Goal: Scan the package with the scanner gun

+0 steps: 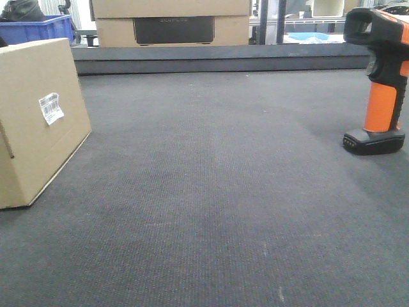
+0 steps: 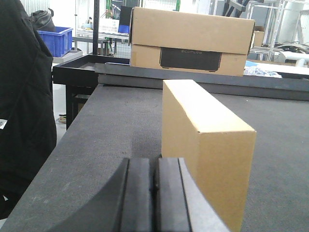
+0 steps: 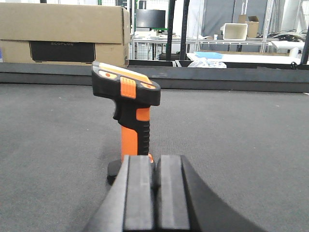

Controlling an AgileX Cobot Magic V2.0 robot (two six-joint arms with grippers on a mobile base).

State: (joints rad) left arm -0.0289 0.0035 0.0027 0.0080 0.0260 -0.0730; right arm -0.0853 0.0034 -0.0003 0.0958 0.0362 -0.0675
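The package, a plain brown box with a small white barcode label, stands on edge at the left of the dark mat. In the left wrist view the package rises just ahead and to the right of my left gripper, which is shut and empty. The scanner gun stands upright on its black base at the far right. From the right wrist, the scanner gun is directly ahead of my right gripper, which is shut with nothing between its fingers. The arms do not show in the front view.
A large cardboard box with a dark panel sits behind the raised black rail at the mat's far edge. A blue bin is at the back left. A dark-clothed figure stands at the table's left side.
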